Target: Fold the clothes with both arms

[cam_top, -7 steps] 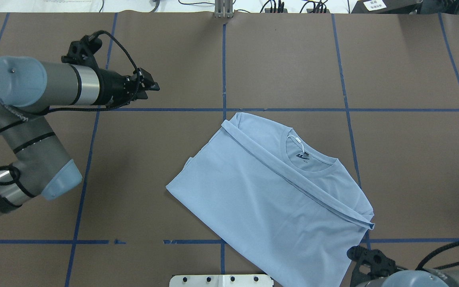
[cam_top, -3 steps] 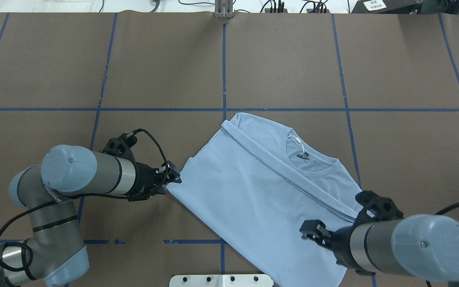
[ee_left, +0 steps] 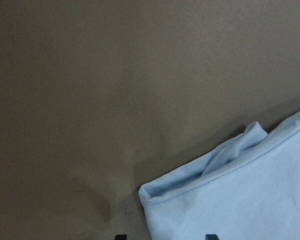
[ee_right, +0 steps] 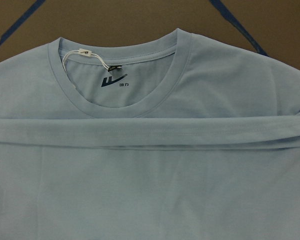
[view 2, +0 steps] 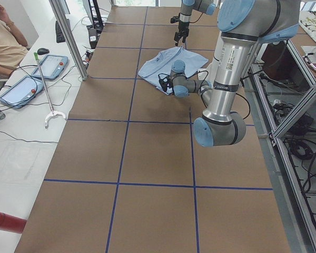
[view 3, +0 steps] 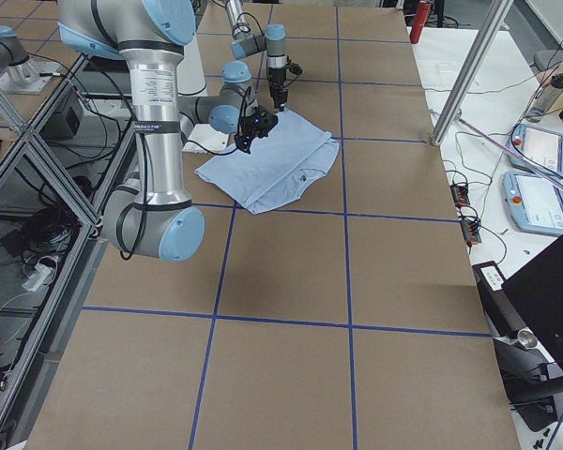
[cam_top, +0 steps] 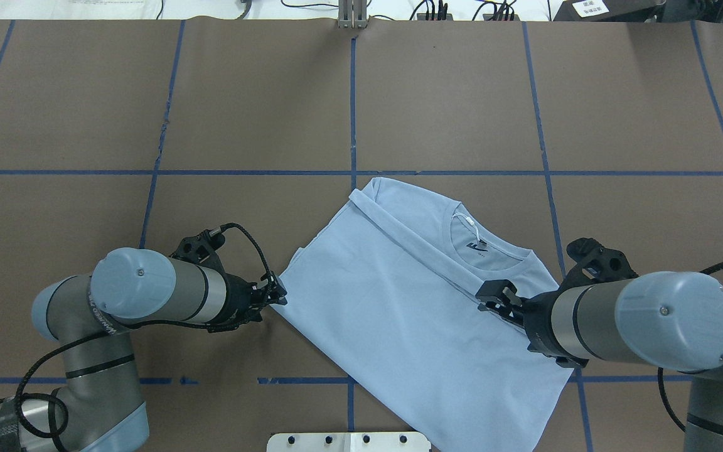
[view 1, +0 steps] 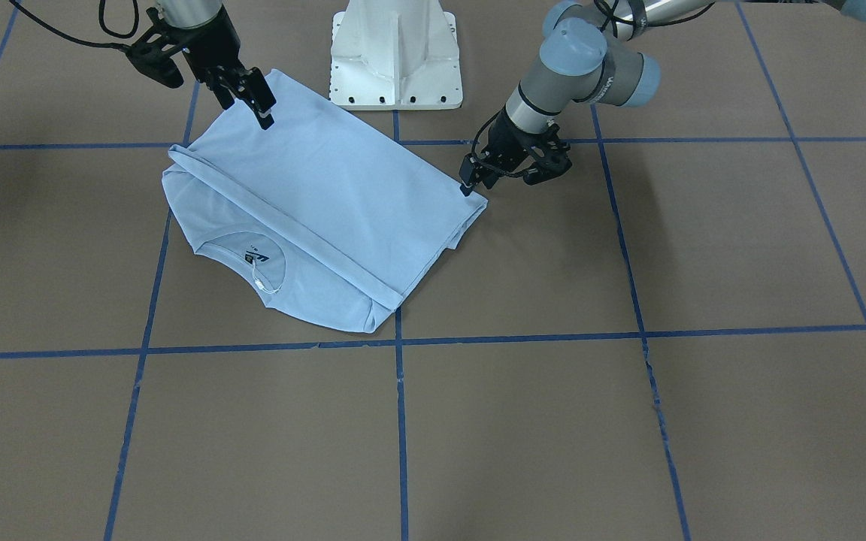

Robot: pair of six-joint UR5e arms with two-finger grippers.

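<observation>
T-shirt (cam_top: pixel 399 314): a shallow pinch could split the layers

Left hand (cam_top: pixel 277 294) is spread, its jaws straddling the doubled corner that lies well apart from the collar (cam_top: pixel 493 251), on the robot's left of it. Right hand (cam_top: pixel 490 298) sits over the folded band (cam_top: pixel 412 242) just beside the collar, on the robot's side; it is spread too. The shirt lies flat on the bench (cam_top: pixel 462 94). A shallow close would likely catch only the top layer, so the layers would slip apart on lifting. Uneven pulls might skew the fold.
</observation>
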